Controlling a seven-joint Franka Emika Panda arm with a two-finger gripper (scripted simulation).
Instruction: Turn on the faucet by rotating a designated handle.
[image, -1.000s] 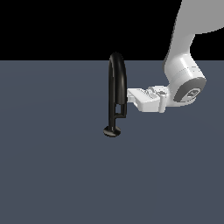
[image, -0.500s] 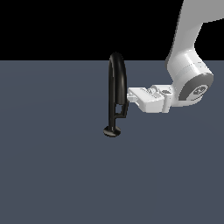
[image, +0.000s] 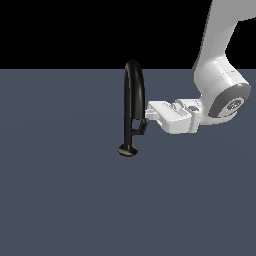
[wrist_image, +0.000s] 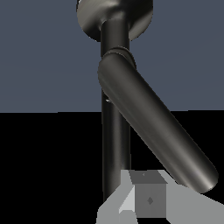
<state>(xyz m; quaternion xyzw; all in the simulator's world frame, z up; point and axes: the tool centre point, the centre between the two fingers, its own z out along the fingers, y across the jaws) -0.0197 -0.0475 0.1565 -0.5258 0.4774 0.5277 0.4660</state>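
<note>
The glossy black faucet (image: 133, 95) stands upright on its small round base (image: 129, 149) on the grey floor. Its handle (image: 141, 129), a short black stub, juts from the thin stem toward the exterior view's right, low on the stem. My white gripper (image: 149, 113) reaches in level from the exterior view's right, its tips by the stem just above the handle. In the wrist view the handle (wrist_image: 153, 127) is a thick slanted bar across the stem (wrist_image: 114, 144), and its free end lies right by my fingers (wrist_image: 148, 199). The fingers look pressed together and hold nothing.
A flat dark grey floor (image: 60, 200) spreads all around the faucet, under a black background. My white arm (image: 220, 95) comes down from the upper part of the exterior view's right.
My wrist and forearm have shifted a little toward the exterior view's right. The fingertips stay beside the stem. The handle has turned.
</note>
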